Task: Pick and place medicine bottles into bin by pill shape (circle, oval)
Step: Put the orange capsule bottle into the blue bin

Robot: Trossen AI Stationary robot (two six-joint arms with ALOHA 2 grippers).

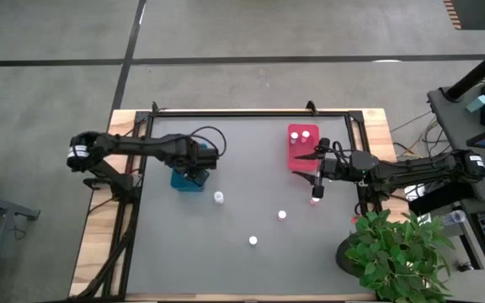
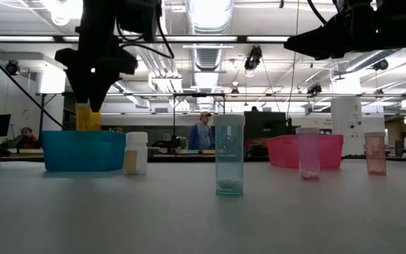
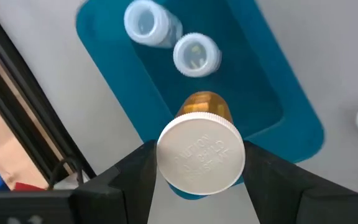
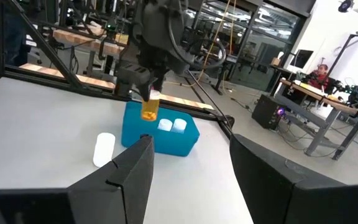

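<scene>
High view: a grey bench (image 1: 183, 252) was seen from above, with the left end effector (image 1: 199, 162) positioned over a blue bin (image 1: 185, 180) at the left of the mat. An orange bottle (image 3: 205, 112) with a white cap was gripped between its two fingers and was held above the bin's open top, as was shown in the left wrist view; the bottle's lower end was seen just above the bin's rim in the low view. Two white-capped bottles (image 3: 169, 40) were standing inside the blue bin.

The right end effector (image 1: 317, 178) was held at the right of the mat, just near of a red bin (image 1: 300, 150), with its fingers partly open and nothing between them, as was shown in the right wrist view. Two bottles (image 1: 301, 133) were seen in the far end of the red bin.

Several bottles were left standing upright on the bench. A white one (image 1: 218, 198) was placed just near and right of the blue bin. A pinkish one (image 1: 317, 201) was standing beside the right end effector, another (image 1: 282, 215) a little nearer and to the left of it, and a pale bluish one (image 1: 253, 241) nearest of all, close to the middle of the mat. A potted plant (image 1: 402, 248) was seen at the near right corner of the bench.
</scene>
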